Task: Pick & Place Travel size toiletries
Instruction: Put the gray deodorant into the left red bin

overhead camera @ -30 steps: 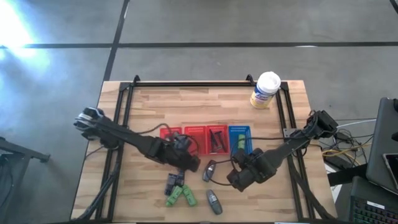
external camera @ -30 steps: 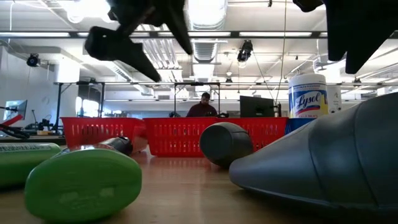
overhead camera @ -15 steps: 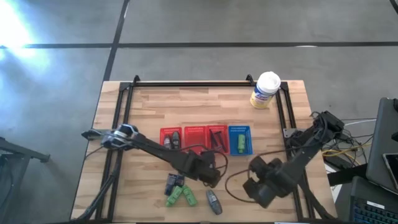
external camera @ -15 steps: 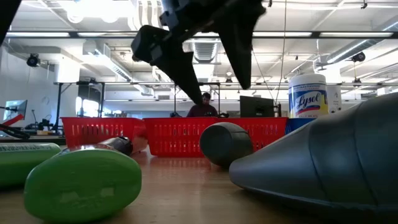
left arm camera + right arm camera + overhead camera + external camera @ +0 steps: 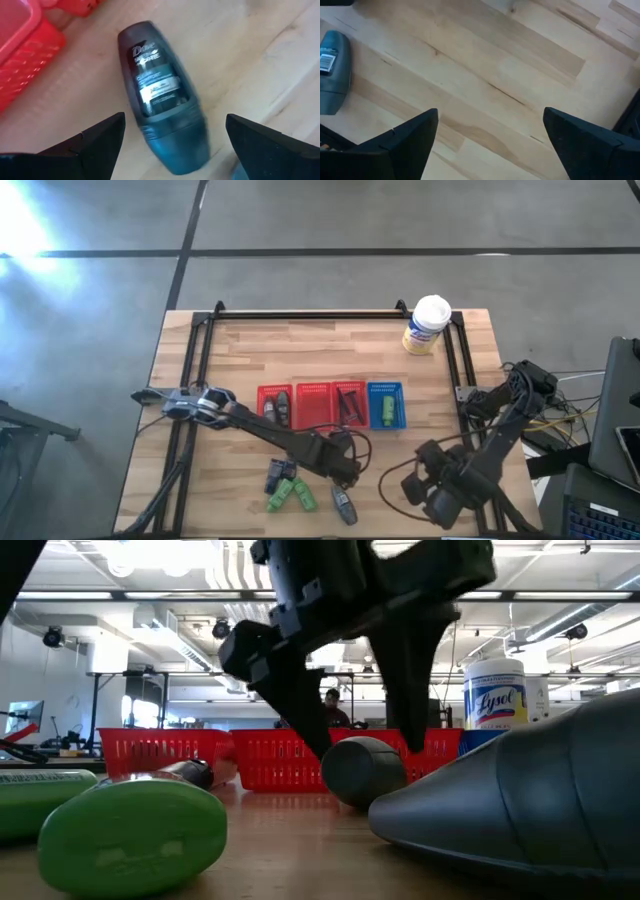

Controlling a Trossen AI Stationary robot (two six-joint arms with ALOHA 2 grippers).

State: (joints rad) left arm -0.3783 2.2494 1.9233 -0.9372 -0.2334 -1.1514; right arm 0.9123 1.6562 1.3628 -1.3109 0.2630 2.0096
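On the desk, high view: the left gripper (image 5: 343, 467) hangs over the middle front of the desk (image 5: 240, 360), and the grey bottle it is aimed at is hidden under it here. A second grey bottle (image 5: 343, 504) lies just nearer the front edge. Green tubes (image 5: 291, 496) and dark packets (image 5: 279, 473) lie close by to the left.
Baskets: red baskets (image 5: 312, 404) and a blue basket (image 5: 386, 405) stand in a row behind, some already holding items.
Arm pose, high view: the left arm reaches in a long slant from the left edge; the right gripper (image 5: 437, 492) waits at the front right corner, farther from the bottle.
Low view: the left gripper (image 5: 360, 745) has its fingers (image 5: 292, 690) spread wide, straddling the bottle (image 5: 363, 771) end-on, tips not touching it.
Left wrist view: the bottle (image 5: 162, 95) lies flat between the open fingers (image 5: 87, 145), directly ahead, its long axis running roughly along the gap, slightly skewed. The left arm is the nearer one.
Right wrist view: the right gripper's fingers (image 5: 407, 140) are spread over bare wood, with a bottle (image 5: 332, 70) well off to one side.
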